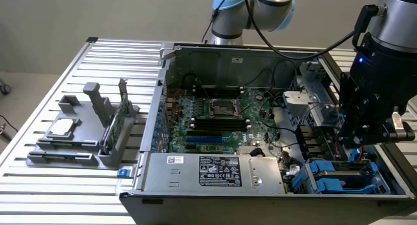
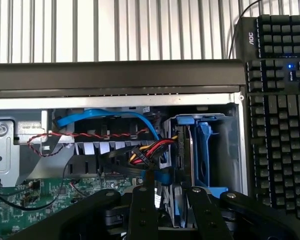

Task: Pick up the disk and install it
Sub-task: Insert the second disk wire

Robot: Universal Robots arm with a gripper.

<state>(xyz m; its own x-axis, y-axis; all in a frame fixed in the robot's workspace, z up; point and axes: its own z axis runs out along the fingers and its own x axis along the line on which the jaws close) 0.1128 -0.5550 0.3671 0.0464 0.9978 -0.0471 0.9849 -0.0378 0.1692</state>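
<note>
Blue plastic frames the disk (image 2: 186, 150), which stands on edge in the drive bay at the near corner of the open computer case (image 1: 215, 59), on the exterior view's right. The tool (image 1: 368, 132) hangs just above that bay; in the wrist view its black fingers (image 2: 142, 210) reach toward the disk's edge, part-way spread, and whether they pinch it cannot be told. Red, yellow and black cables (image 2: 147, 150) lie beside the disk. A keyboard (image 2: 280, 100) rests outside the case.

High exterior overview; close wrist downlook.
</note>
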